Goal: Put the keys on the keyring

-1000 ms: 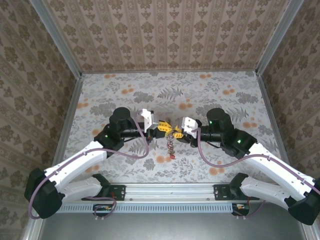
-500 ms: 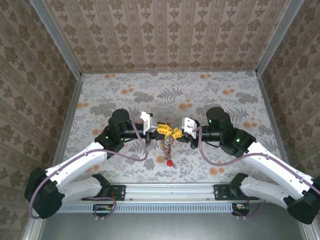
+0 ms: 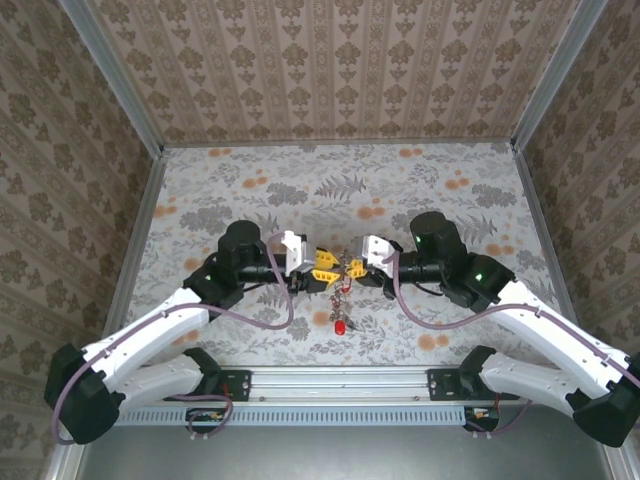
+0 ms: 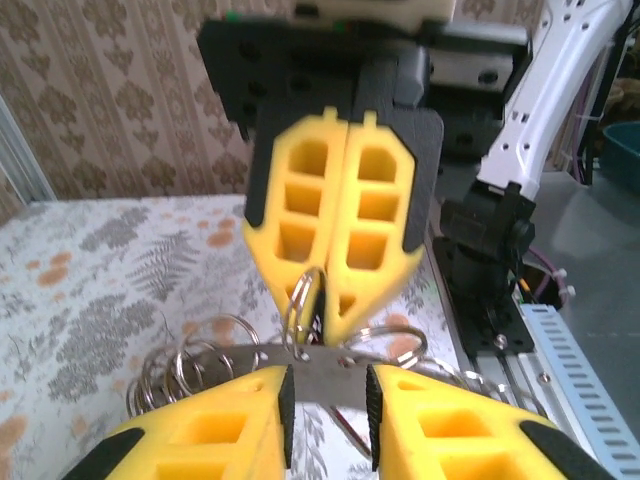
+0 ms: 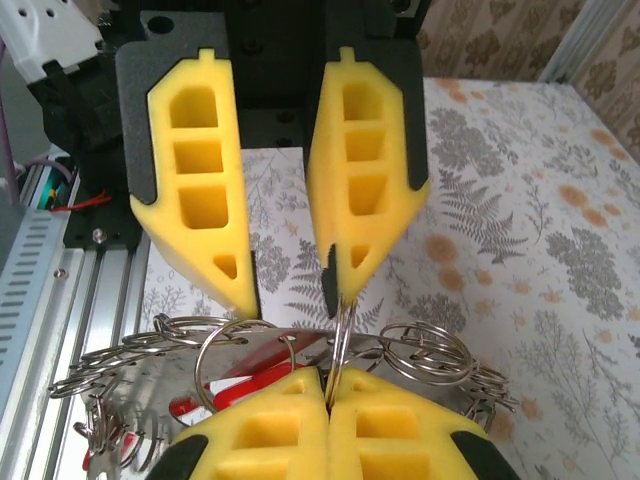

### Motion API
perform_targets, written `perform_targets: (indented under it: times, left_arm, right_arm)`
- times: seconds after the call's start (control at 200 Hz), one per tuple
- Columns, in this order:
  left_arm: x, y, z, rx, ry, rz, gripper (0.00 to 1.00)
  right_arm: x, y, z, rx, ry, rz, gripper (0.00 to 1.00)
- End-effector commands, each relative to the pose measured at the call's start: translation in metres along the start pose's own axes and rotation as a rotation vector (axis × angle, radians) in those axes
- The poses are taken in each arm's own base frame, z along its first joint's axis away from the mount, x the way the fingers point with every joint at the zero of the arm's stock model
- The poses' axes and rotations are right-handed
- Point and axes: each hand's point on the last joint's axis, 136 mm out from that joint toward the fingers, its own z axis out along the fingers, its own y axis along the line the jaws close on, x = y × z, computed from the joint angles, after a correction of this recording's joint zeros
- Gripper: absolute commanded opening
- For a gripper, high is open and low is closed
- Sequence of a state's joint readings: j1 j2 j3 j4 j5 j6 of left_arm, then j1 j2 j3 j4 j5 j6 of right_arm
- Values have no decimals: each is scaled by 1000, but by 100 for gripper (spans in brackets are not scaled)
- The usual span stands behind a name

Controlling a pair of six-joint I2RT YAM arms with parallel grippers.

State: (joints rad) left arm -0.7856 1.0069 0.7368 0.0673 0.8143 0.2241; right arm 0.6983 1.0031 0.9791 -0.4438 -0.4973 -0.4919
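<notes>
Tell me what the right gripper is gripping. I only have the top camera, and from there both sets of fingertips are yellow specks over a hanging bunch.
Observer: On the right wrist camera, the right gripper is shut on a thin wire ring, seen edge-on between its tips.
Operator: Check the left gripper now.
Observer: The left gripper is open. Its jaws stand well apart, facing the right one.
Operator: Report what sits in that gap.
Observer: On the left wrist camera, a flat grey metal piece lies across the gap. I cannot tell whether it touches either side.
</notes>
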Motion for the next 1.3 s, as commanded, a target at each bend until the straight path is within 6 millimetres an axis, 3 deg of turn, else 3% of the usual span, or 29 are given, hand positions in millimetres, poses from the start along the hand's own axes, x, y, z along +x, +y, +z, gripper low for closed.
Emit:
perform_targets:
  times: [0.0,0.295,0.63,0.805,0.88,0.975,1.13,1.295]
  left_arm:
    - [4,-4,-3,19,76,2,28]
    - [1,5,3,7,88,-5,30]
    - [14,1,18,60,158,26,28]
    - [11,-3,24,81,162,47,20]
    - [8,-4,25,84,156,59,0]
    - [6,-4,23,80,146,66,0]
    - [-10,-8,18,73,26,89,0]
    - [-24,-8,12,57,-95,117,0]
  right_arm:
    - [0,-3,-4,7,53,-23,0]
    - [16,7,9,-54,166,-5,0]
    - [10,12,12,-78,136,2,0]
    - [8,14,14,-93,118,19,0]
    - [7,15,14,-94,113,20,0]
    - [7,14,13,-80,98,14,0]
    - [4,13,5,-41,-11,17,21]
    - [-7,22,-8,-34,-150,-27,33]
